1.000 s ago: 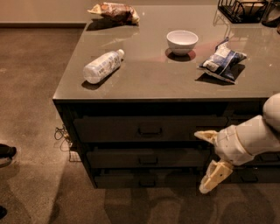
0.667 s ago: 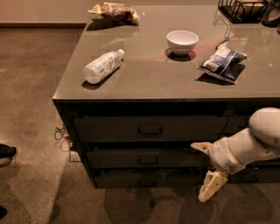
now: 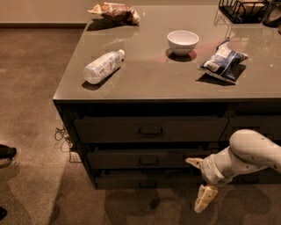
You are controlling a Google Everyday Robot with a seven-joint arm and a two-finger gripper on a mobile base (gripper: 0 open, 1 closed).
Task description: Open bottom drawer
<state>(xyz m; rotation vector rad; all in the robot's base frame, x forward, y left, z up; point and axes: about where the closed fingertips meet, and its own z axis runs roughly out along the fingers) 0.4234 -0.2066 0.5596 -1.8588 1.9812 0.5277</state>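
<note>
The bottom drawer (image 3: pixel 131 179) is the slim dark front at the foot of the three-drawer stack, closed, with a small dark pull (image 3: pixel 147 183) at its centre. My gripper (image 3: pixel 197 184) is at the lower right on a white arm (image 3: pixel 250 156), in front of the drawer fronts and to the right of the pull. Its fingers (image 3: pixel 204 198) are spread apart, one pointing left at middle-drawer height and one pointing down toward the floor. It holds nothing.
On the grey countertop (image 3: pixel 149 83) lie a plastic bottle (image 3: pixel 102 66), a white bowl (image 3: pixel 182 41), a blue snack bag (image 3: pixel 222 60), another bag (image 3: pixel 115 12) and a wire basket (image 3: pixel 243 9). Cables (image 3: pixel 63 137) hang at the cabinet's left. A neighbouring drawer stack (image 3: pixel 254 119) is at right.
My gripper has dropped lower and moved slightly left along the drawer fronts, toward the bottom drawer. The drawers stay closed.
</note>
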